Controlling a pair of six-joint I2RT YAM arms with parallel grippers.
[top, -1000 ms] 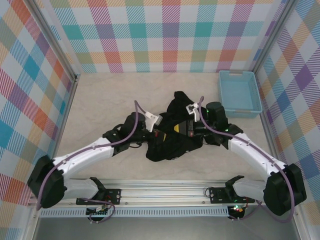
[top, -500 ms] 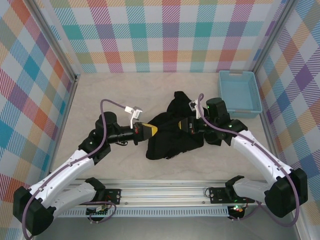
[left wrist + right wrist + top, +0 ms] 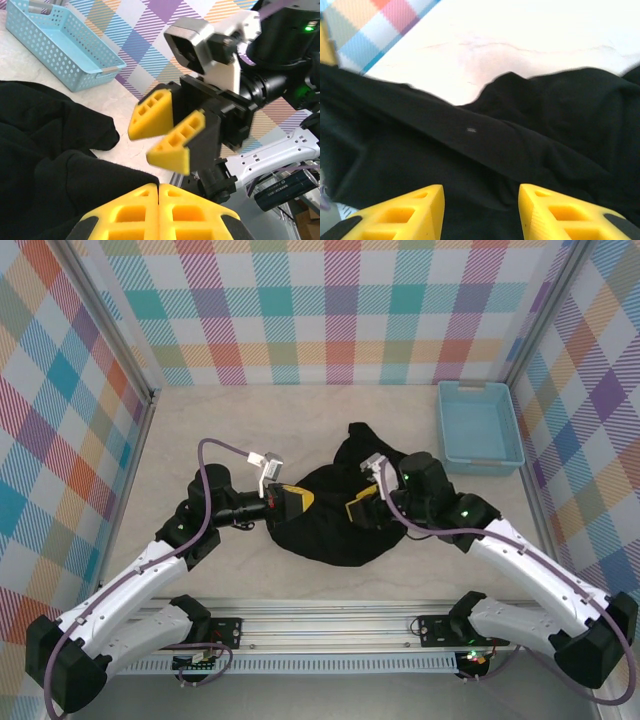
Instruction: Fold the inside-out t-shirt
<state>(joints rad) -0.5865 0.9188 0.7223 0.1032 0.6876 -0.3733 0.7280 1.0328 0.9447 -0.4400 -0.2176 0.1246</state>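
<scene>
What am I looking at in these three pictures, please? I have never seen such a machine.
This is a robot with two arms, a left arm and a right arm, bolted at the near edge of a table. One picture looks down from above. The other two come from a small camera on each wrist. On the table lie a crumpled black t-shirt and a light-blue basket, apart from it. The left pincer is shut at the shirt's edge; whether it pinches cloth I cannot tell. The right pincer is open over the shirt and holds nothing.
</scene>
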